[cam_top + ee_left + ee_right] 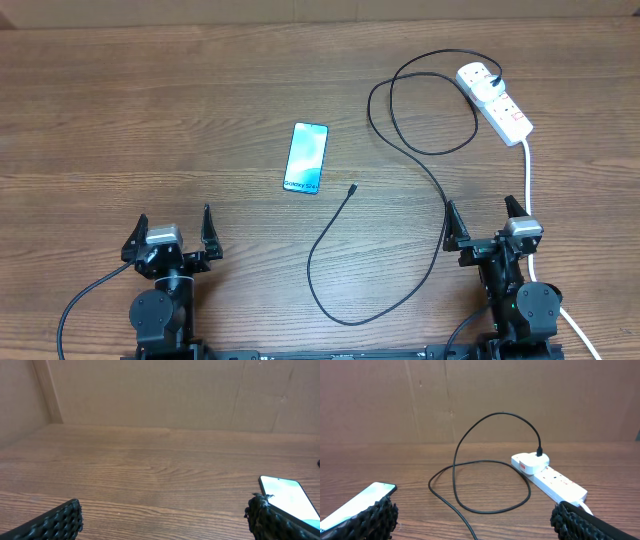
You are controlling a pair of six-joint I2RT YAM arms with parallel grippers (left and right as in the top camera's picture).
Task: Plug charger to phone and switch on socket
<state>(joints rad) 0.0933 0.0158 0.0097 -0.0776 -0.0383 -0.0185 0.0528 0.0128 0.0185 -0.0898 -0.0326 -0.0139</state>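
Your left gripper [172, 225] and right gripper [480, 215] gape empty; the thin black charger cable [309, 270] lies apart from the slim blue-screened phone [305, 158], and the white power strip [505, 112] is likely unswitched.

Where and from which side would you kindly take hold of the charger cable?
Just behind the connector tip of the charger, from straight above, closing across the cable: that end lies flat and free on the table, nearest the phone.

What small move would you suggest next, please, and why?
Probably reach the right arm's open fingers toward the thin black cable's connector tip: it lies loose beside the slim blue-screened phone, while its other end already sits in the white power strip.
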